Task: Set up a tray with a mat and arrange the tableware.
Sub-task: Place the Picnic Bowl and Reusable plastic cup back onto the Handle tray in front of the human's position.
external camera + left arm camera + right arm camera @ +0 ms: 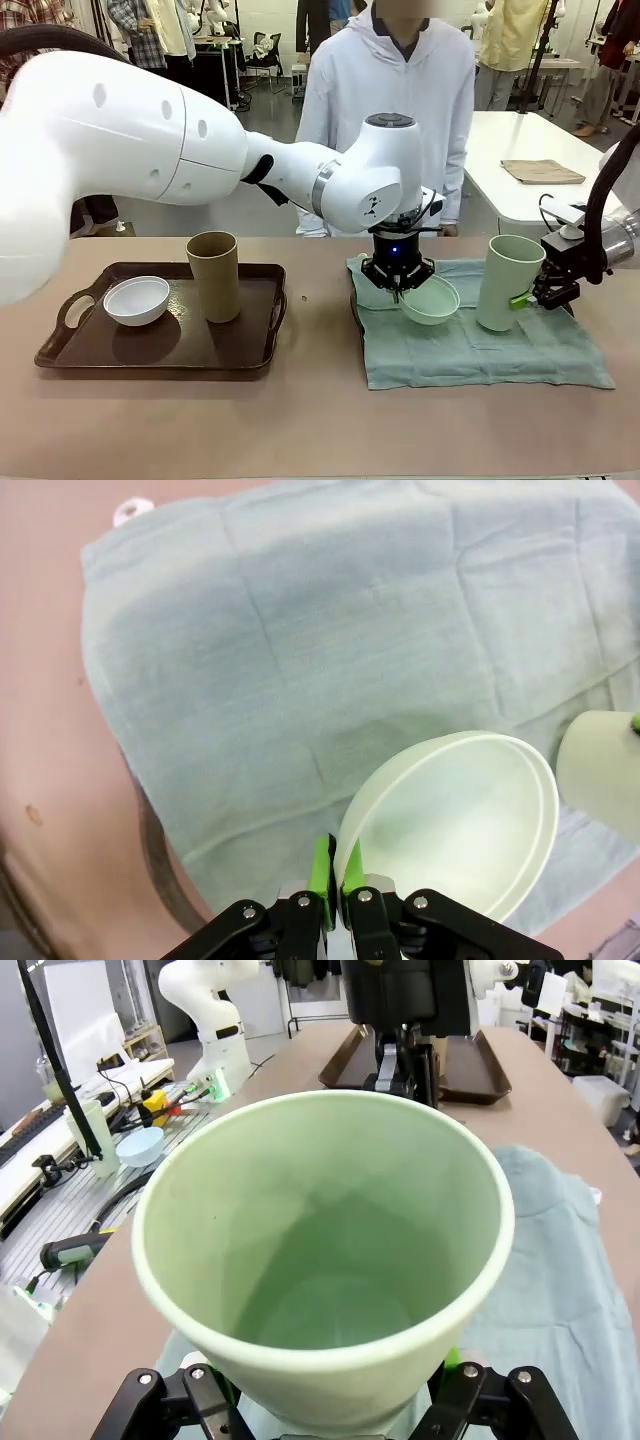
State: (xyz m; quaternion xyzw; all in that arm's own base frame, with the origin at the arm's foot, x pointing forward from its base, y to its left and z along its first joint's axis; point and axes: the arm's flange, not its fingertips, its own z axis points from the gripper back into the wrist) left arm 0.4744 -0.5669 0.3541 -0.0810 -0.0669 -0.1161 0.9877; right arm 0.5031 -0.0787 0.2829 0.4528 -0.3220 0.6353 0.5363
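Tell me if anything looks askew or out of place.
The mint green bowl hangs tilted, pinched by its rim in the left gripper above the cloth mat. The pale green tumbler leans in the right gripper. Nothing spilled.

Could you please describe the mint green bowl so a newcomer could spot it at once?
Start at the grey-green cloth spread on the right half of the table. Over its left part the left gripper pinches the rim of the mint green bowl, holding it tilted. It is shallow, unlike the tall pale green tumbler beside it, and green, unlike the white bowl on the tray.
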